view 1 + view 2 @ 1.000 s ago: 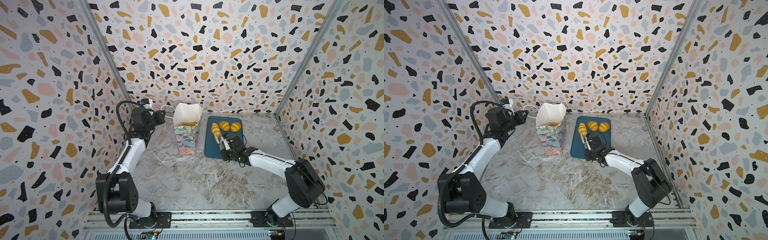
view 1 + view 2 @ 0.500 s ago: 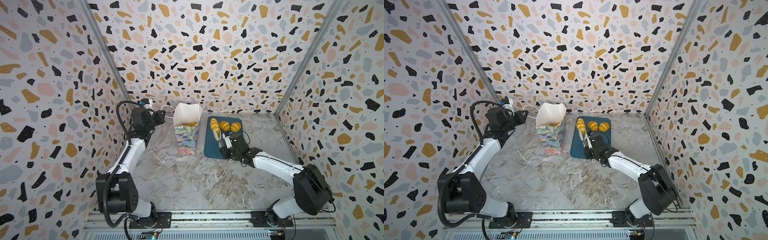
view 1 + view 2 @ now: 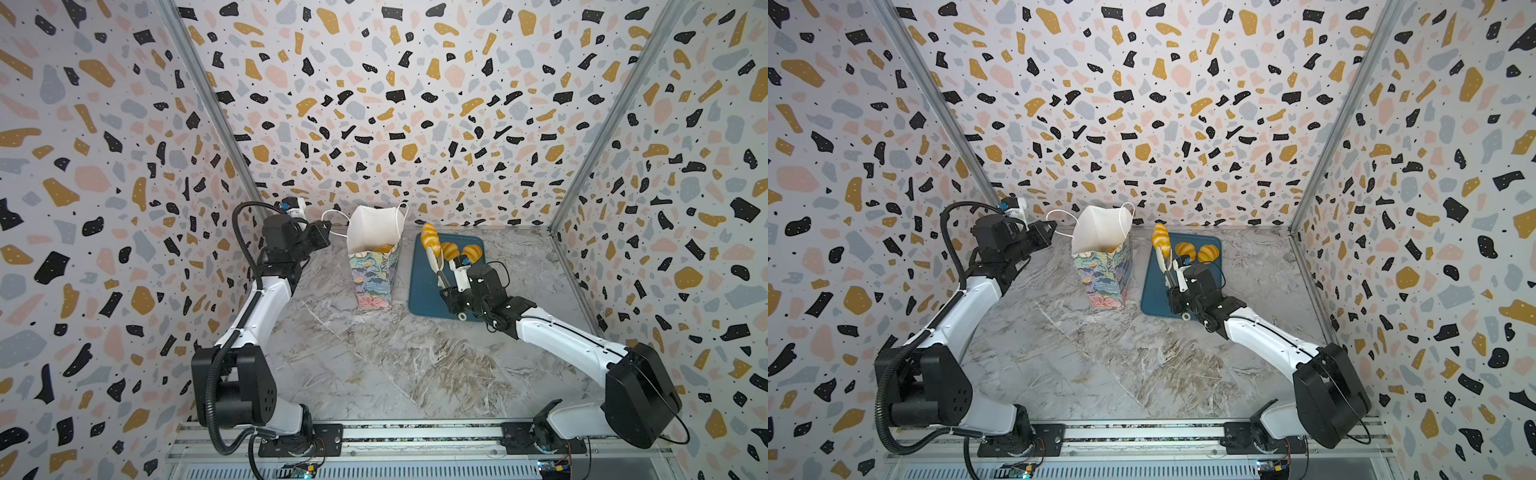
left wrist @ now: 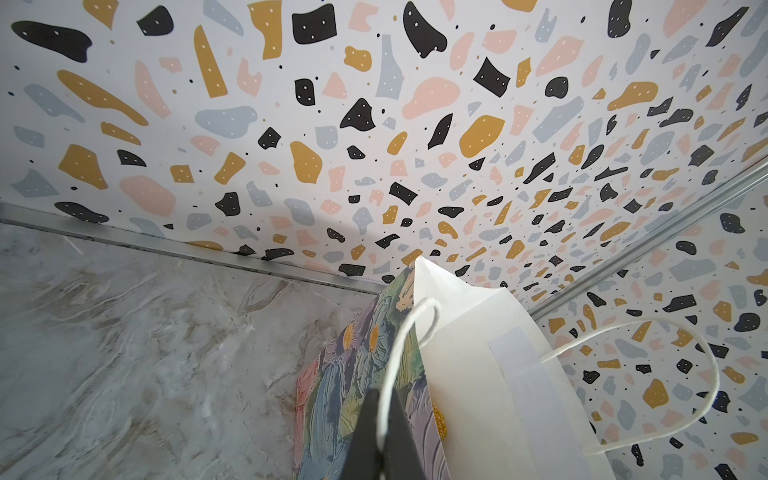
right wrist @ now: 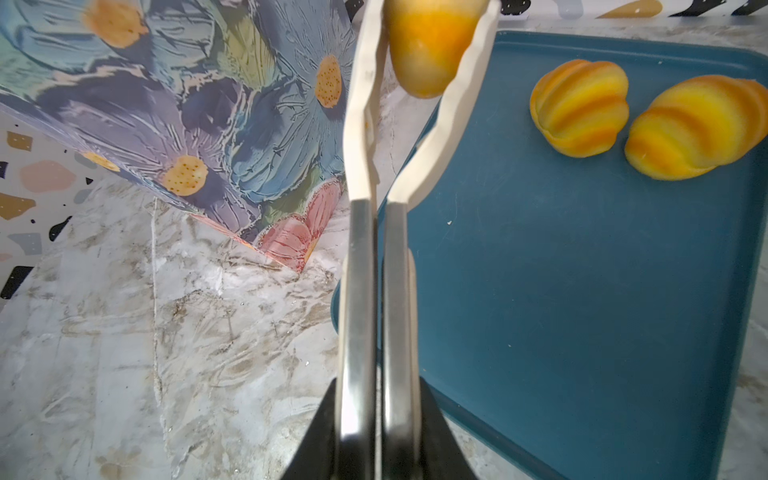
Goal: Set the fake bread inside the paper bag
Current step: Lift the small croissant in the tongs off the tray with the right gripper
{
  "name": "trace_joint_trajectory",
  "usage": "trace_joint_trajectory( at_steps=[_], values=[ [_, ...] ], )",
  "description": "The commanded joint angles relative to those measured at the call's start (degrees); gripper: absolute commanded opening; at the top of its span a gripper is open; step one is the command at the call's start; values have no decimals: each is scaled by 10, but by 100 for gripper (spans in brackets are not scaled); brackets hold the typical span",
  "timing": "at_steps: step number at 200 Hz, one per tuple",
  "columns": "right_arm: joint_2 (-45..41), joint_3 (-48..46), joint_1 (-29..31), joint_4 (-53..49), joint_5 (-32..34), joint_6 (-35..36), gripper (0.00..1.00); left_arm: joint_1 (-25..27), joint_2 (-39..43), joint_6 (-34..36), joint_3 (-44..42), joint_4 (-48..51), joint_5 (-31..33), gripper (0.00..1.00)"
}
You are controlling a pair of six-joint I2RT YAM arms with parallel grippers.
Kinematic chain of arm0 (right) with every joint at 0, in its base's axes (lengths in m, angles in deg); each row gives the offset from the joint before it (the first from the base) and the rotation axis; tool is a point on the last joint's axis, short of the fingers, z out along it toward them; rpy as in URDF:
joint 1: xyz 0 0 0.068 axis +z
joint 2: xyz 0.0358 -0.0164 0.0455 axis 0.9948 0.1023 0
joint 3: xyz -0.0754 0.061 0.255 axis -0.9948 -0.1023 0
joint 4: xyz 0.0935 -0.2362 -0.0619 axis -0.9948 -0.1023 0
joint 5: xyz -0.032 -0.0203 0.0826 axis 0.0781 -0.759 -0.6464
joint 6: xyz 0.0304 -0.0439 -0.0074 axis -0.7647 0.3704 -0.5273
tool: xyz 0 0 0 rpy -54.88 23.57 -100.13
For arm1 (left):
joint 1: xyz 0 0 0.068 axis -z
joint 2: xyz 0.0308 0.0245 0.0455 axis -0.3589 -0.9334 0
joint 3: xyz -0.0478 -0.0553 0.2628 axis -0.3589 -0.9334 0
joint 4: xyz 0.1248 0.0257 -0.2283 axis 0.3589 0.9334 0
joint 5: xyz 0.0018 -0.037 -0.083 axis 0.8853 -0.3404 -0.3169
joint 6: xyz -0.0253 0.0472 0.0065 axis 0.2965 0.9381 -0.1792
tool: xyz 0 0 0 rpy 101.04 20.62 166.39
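In both top views I see the paper bag (image 3: 374, 270) standing upright just beside the blue tray (image 3: 422, 297); some fake bread (image 3: 384, 248) lies inside it, and two rolls (image 3: 472, 252) rest on the tray. The right gripper (image 3: 446, 292) is clamped on the tongs (image 3: 434, 262), which hold a croissant (image 3: 430, 239) raised off the tray (between bag and rolls). In the left wrist view, the left gripper (image 4: 380, 432) is closed on the bag's cord handle (image 4: 409, 332). In the right wrist view, the white tips (image 5: 361, 104) of the tongs pinch the croissant's end.
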Motion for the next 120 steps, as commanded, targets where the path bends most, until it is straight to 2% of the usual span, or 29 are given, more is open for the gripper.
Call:
trace_joint_trajectory(
  at_steps=[1,120],
  values=[
    [-31,3,3,32,-5,-6,17,1,11,6,-8,-23,1,0],
    [-89,-8,8,79,-4,-4,15,1,11,6,-8,-23,-1,0]
  ],
)
